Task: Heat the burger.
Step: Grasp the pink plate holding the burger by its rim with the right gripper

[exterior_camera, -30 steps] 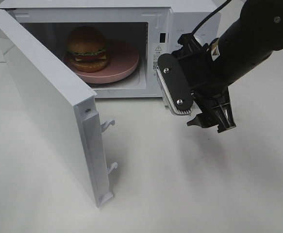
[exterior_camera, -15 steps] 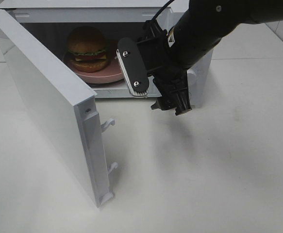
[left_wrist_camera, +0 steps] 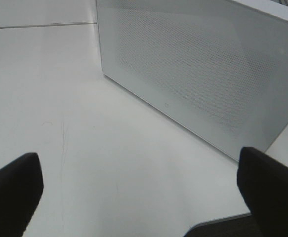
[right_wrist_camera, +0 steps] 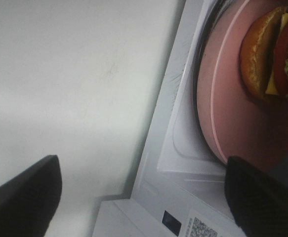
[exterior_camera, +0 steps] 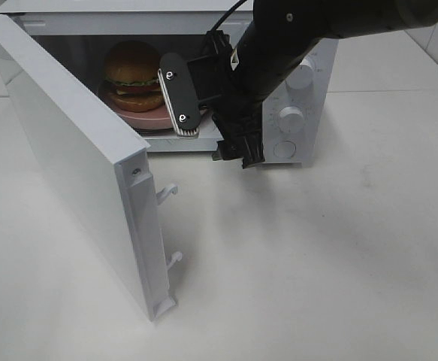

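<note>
1. The right gripper (exterior_camera: 211, 128) is hanging just in front of the mouth of the boxy white microwave oven (exterior_camera: 320, 98). Its jaws are spread wide and it is gripping nothing.
2. The burger (exterior_camera: 134, 74), with its glossy brown domed bun, dark patty, green lettuce and red layers, is sitting inside the oven cavity. It is resting on the flat round pink plate (exterior_camera: 155, 118).
3. From the right wrist, the plate's rim and the side of the burger are showing beyond the oven's white floor lip.
4. The flat white oven door (exterior_camera: 68, 150) is standing swung wide open on the left of the high view, with two latch hooks (exterior_camera: 167, 192) sticking out of its edge.
5. The left gripper (left_wrist_camera: 141, 197) is also spread open and empty. It is facing the door's dotted outer panel across the plain white tabletop (exterior_camera: 316, 263).
6. Three round white knobs (exterior_camera: 290, 118) are lining up down the control panel, right beside the black arm.
</note>
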Robot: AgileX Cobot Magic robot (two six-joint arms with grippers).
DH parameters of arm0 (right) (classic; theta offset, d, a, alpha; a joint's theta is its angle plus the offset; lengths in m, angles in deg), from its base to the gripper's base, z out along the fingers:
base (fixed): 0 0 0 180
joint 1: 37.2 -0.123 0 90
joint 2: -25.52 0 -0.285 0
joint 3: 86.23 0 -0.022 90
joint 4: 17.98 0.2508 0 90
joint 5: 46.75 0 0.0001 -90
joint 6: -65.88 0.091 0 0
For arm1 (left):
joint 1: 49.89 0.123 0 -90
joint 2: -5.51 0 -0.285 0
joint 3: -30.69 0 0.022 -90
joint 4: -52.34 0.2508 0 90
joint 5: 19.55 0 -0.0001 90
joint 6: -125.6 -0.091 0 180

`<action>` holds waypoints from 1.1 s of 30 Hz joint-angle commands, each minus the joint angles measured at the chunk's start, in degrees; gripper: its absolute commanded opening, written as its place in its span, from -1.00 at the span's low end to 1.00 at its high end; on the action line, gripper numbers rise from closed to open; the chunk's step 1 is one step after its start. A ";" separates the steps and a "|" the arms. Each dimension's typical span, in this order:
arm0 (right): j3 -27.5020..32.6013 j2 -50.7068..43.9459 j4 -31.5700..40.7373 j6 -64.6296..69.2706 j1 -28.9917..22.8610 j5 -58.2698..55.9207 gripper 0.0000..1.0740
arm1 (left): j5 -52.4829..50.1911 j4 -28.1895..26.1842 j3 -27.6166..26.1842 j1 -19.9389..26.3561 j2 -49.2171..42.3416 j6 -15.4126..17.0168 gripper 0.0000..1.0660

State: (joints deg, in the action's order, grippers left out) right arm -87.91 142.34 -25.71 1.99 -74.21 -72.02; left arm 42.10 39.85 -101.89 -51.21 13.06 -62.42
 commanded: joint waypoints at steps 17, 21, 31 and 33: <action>-13.87 11.80 -2.86 5.27 -0.80 -0.97 0.57 | 0.00 -0.23 0.17 0.00 -0.92 0.23 0.88; -15.36 13.35 -2.86 5.27 -0.80 -1.09 0.56 | 0.00 -0.23 0.17 0.00 -0.92 0.23 0.88; -21.94 19.37 -2.46 6.59 -0.80 -3.04 0.53 | 0.00 -0.06 0.17 0.00 -0.92 0.23 0.88; -23.66 20.80 -2.46 6.70 -0.80 -3.15 0.52 | 0.00 -0.06 0.17 0.00 -0.92 0.23 0.88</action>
State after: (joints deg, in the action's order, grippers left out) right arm -109.86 161.88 -28.23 8.07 -74.90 -74.20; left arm 42.10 39.91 -101.89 -51.21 13.06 -62.42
